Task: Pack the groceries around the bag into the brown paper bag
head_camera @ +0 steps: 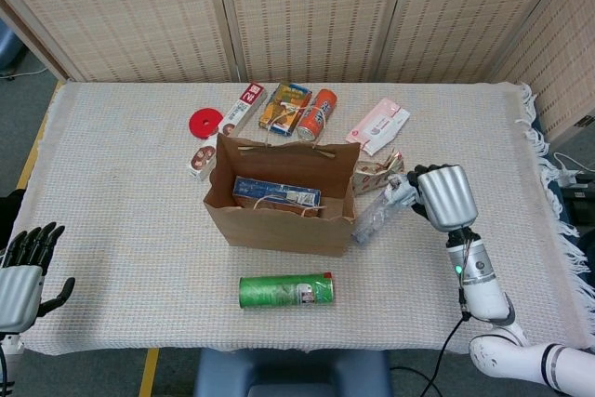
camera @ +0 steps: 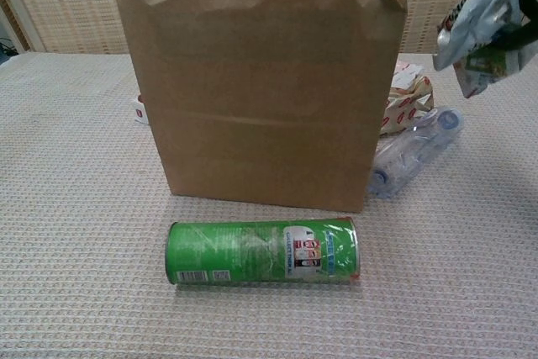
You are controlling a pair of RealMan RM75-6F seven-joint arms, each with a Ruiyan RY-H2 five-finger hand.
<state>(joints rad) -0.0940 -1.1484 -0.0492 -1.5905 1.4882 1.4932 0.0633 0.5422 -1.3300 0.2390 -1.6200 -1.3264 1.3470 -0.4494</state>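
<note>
A crinkled snack packet (camera: pixel 485 27) is gripped by the right robot hand (head_camera: pixel 444 197) and held clear of the tabletop (head_camera: pixel 121 192), at three o'clock of the brown paper bag (head_camera: pixel 279 194). The left robot hand (head_camera: pixel 23 267) is seen empty, fingers apart, at the tabletop's eight o'clock edge. A green can (head_camera: pixel 285 290) is lying at the bag's six o'clock.

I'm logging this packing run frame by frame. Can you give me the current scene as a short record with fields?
bag: brown paper bag upright, open, a blue box inside
right hand: right hand raised off the table, holding a silvery packet
left hand: left hand idle at the near left table edge, holding nothing
in front of bag: green can lying on its side
right of bag: clear plastic pack on the cloth
behind bag: orange can, boxes, red disc
</note>
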